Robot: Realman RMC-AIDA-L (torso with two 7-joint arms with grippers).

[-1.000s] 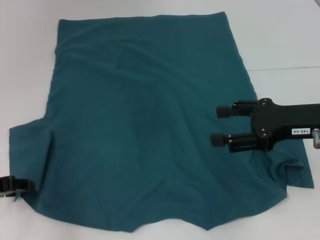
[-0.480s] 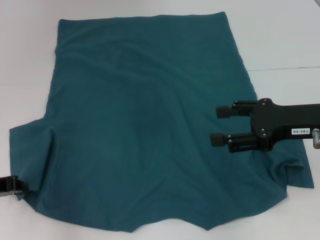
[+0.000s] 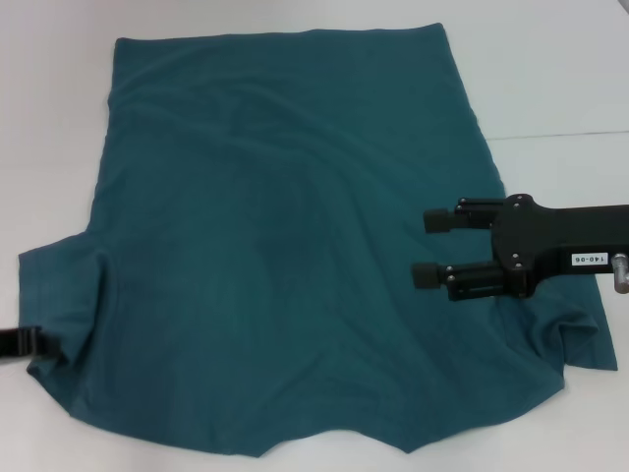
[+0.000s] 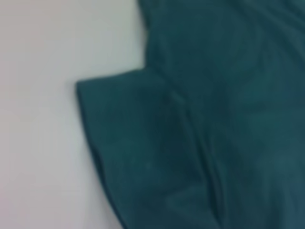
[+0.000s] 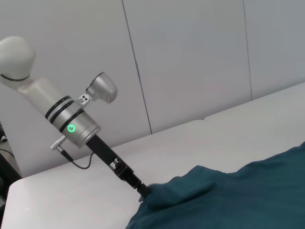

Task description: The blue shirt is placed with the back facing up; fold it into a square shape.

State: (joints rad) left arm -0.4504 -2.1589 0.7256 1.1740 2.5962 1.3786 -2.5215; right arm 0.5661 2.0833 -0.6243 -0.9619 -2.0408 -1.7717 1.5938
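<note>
One blue shirt (image 3: 285, 246) is lying spread across the white table (image 3: 550, 79), covering most of the head view, its straight hem at the far end and its two short sleeves nearer the robot, one at each side. Soft wrinkles are running across the fabric, and the sleeve on the left is showing a raised fold where it meets the body.

Two grippers are showing. One, the right gripper (image 3: 430, 248), is reaching in from the right edge and hovering over the shirt's right half, with its two black fingers (image 3: 437, 218) standing well apart and holding nothing. The other, the left gripper (image 3: 34, 342), is barely peeking in at the left edge, touching the hem of the left sleeve; whether it is pinching the cloth, I cannot tell. From the right wrist view, the left arm (image 5: 71, 126) is stretching low over the table, and its tip is meeting a bunched corner of the shirt. The left wrist view is showing that sleeve bunched, with a raised fold.
</note>
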